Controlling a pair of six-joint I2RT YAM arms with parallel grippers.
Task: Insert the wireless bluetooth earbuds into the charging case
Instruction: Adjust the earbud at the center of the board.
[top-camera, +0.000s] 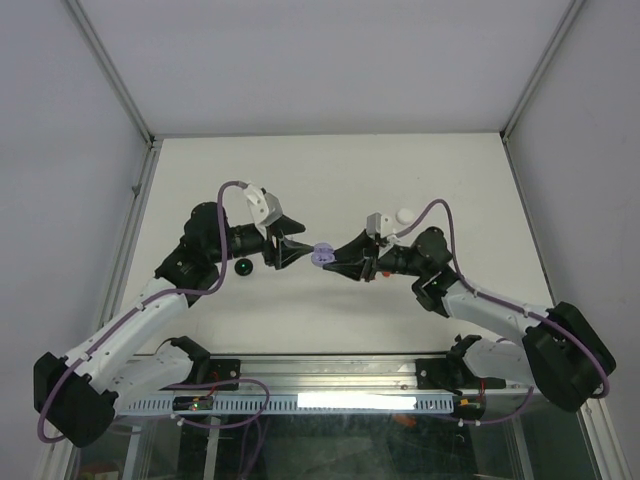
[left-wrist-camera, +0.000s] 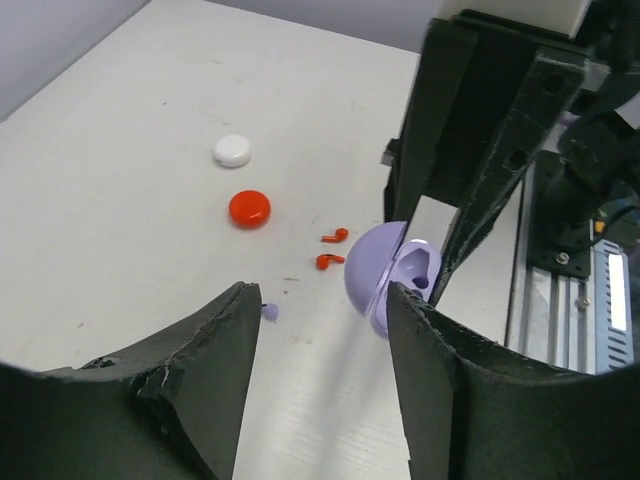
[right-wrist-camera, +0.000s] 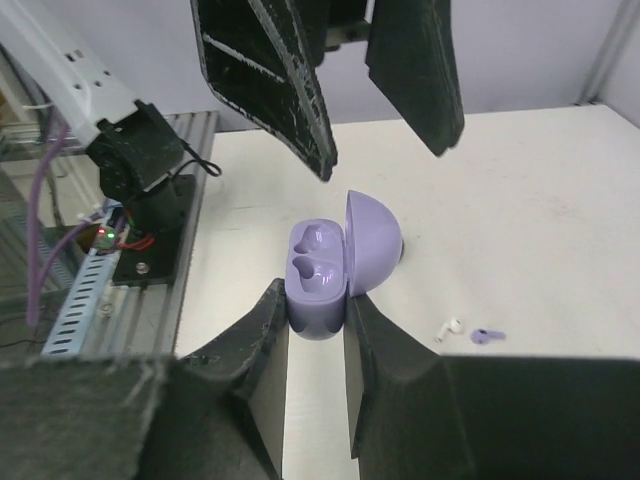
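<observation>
An open lavender charging case (right-wrist-camera: 320, 272) is gripped between my right gripper's (right-wrist-camera: 315, 300) jaws, with its lid (right-wrist-camera: 372, 243) swung up and both pockets empty. It also shows in the top view (top-camera: 322, 253) and the left wrist view (left-wrist-camera: 378, 272). My left gripper (left-wrist-camera: 320, 295) is open and empty; its right finger (left-wrist-camera: 420, 340) is right at the case's edge. A lavender earbud (right-wrist-camera: 486, 336) and a white earbud (right-wrist-camera: 449, 328) lie on the table beside the case. Two red earbuds (left-wrist-camera: 335, 236) (left-wrist-camera: 328, 261) lie further out.
A red round case (left-wrist-camera: 249, 208) and a white round case (left-wrist-camera: 231, 150) sit on the table beyond the red buds. A black case (top-camera: 244, 266) lies under the left arm. An aluminium rail (right-wrist-camera: 95, 265) with cabling runs along the near edge.
</observation>
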